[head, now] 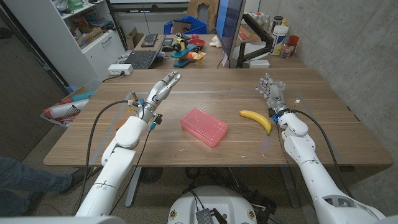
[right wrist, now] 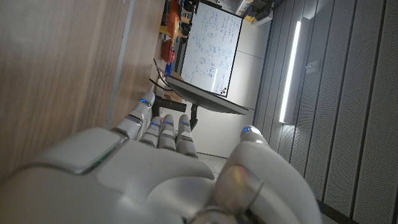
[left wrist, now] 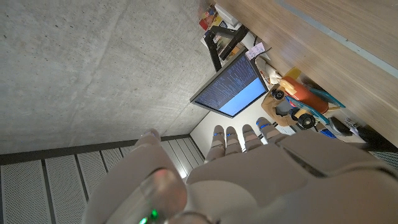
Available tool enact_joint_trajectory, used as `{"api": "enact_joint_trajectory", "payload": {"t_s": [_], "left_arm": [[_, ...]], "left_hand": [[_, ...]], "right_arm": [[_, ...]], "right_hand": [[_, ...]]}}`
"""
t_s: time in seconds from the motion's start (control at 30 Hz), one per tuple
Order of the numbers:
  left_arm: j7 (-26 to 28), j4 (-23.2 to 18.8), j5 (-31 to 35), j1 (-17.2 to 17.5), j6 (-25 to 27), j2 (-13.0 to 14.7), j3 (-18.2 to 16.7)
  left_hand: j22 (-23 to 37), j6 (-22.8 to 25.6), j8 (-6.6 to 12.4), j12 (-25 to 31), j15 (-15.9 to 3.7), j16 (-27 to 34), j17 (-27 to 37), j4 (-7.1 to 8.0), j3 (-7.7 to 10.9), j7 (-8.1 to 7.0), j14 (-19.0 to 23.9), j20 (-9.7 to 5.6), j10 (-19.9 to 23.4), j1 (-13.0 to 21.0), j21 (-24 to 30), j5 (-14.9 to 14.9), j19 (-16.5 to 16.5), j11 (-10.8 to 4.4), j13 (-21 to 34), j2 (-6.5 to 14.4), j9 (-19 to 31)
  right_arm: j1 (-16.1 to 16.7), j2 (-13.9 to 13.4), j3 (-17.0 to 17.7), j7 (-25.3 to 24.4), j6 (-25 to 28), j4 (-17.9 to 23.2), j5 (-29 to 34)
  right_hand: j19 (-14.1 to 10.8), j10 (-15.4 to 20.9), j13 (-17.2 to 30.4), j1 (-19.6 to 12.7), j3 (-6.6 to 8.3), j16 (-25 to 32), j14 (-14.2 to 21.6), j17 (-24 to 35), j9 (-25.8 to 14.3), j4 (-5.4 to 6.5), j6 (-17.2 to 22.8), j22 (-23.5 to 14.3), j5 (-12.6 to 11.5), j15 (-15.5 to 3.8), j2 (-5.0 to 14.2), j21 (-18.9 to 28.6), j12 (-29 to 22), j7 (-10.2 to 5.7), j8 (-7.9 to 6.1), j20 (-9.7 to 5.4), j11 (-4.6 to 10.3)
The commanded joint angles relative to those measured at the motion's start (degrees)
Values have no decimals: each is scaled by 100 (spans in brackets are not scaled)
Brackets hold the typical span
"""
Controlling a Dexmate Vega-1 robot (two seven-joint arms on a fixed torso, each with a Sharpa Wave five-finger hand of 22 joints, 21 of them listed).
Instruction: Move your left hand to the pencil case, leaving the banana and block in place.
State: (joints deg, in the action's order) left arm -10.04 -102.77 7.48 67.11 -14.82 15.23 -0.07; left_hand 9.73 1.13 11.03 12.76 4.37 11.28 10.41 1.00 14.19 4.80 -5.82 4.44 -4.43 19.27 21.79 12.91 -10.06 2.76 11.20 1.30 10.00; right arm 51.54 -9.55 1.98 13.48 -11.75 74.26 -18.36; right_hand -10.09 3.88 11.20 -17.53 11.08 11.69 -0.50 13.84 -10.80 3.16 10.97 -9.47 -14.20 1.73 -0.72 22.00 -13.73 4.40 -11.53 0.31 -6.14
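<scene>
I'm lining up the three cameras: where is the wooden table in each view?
Head view: the table fills the middle.
Left wrist view: wood band past the left hand.
Right wrist view: wood beside the right hand.
Shared landmark: the monitor behind the table's far edge.

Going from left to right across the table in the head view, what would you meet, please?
Left hand → pink pencil case → banana → right hand.
</scene>
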Motion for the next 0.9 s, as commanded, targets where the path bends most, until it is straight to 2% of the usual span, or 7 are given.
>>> {"api": "enact_joint_trajectory", "payload": {"t_s": [0.03,0.47,0.9], "left_arm": [[53,-104,179,49,-56,60,107],[47,-227,199,215,-198,93,118],[50,-360,409,331,-96,192,128]], "left_hand": [[26,55,23,16,10,8,1,-21,4,22,7,28,24,66,-39,-5,-211,16,15,9,30],[27,73,22,23,9,9,1,-42,11,14,28,46,57,87,-61,-14,-191,8,15,21,31],[28,131,34,32,2,10,0,-66,17,-7,55,62,100,111,-91,-25,-172,4,15,31,31]], "right_arm": [[-15,32,-12,12,-57,-83,-34],[-53,39,-16,46,-59,-165,-37],[-79,32,-25,82,-36,-154,-30]], "right_hand": [[-34,42,4,10,1,49,38,1,-8,-33,53,-13,-22,37,64,-35,4,-21,-17,-6,-30],[-43,63,6,18,-8,52,53,-12,-8,-38,62,-14,-21,39,64,-72,15,-26,-13,1,-24],[-55,92,7,22,-13,68,100,-24,-8,-44,60,-14,-22,42,71,-109,22,-39,-5,11,-23]]}}
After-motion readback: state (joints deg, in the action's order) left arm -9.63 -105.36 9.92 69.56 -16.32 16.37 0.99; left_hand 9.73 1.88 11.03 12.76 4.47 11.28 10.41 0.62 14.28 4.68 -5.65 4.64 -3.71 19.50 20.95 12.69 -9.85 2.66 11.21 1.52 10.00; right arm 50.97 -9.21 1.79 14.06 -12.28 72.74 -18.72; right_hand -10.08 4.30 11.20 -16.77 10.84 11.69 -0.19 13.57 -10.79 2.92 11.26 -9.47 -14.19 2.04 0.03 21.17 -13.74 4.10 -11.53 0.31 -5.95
